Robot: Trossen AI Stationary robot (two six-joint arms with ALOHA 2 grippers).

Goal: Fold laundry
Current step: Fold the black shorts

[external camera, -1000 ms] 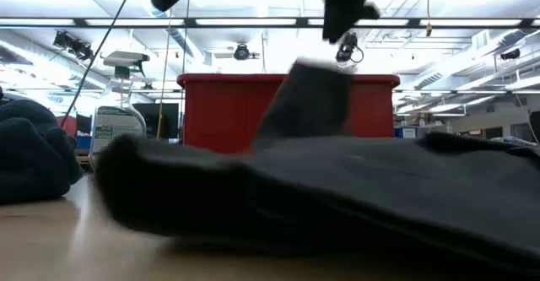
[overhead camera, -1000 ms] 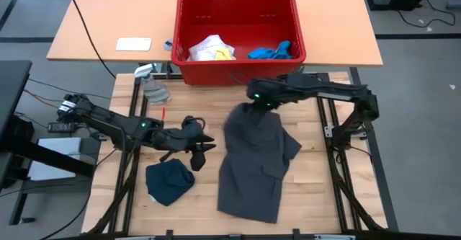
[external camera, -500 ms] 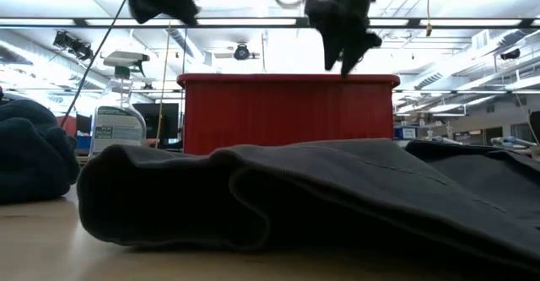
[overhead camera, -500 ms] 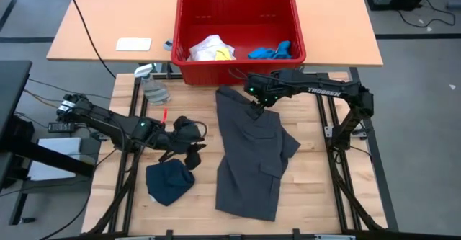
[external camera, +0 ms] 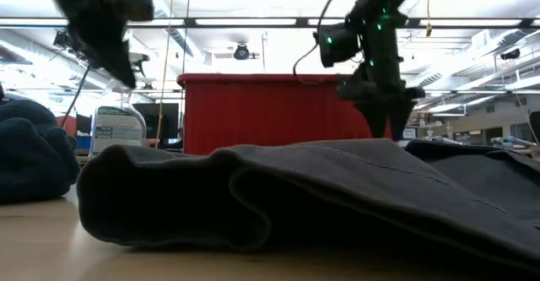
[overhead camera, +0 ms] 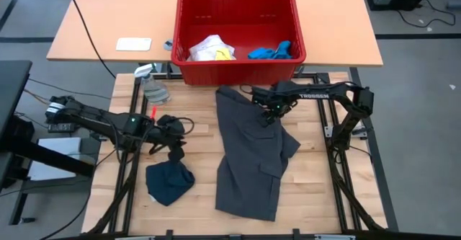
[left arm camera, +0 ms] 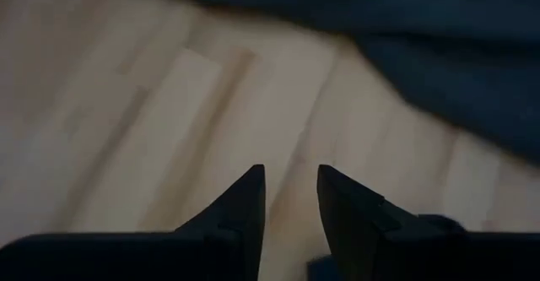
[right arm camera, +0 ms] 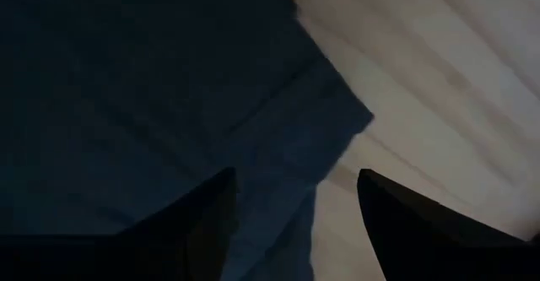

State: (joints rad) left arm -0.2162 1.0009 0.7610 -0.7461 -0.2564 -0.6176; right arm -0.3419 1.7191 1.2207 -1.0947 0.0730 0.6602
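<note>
- On the wooden bench (overhead camera: 302, 175), the large dark grey shorts (overhead camera: 252, 153) lie spread out, running from just in front of the red basket (overhead camera: 238, 67) toward the near edge; in the low view the cloth (external camera: 337, 197) fills the foreground in loose folds.
- Above the far right part of the shorts hangs the right hand (overhead camera: 271, 112), its 2 fingers spread wide with nothing between them; the wrist view shows the dark cloth (right arm camera: 152, 87) below and bare wood beside it.
- Left of the shorts, apart from them, the left hand (overhead camera: 175, 153) hangs just behind the small navy piece (overhead camera: 169, 182), which sits bunched near the bench's front left.
- Its 2 fingers (left arm camera: 240, 209) stand a narrow gap apart, with only bare wood seen between them and the shorts beyond.
- Inside the basket lie a yellow and white garment (overhead camera: 211, 50) and a bright blue piece (overhead camera: 271, 51), side by side.
- Near the bench's far left corner stands a clear spray bottle (overhead camera: 150, 85).
- Behind, on the tan table (overhead camera: 94, 24), rests a small white flat object (overhead camera: 134, 44).
</note>
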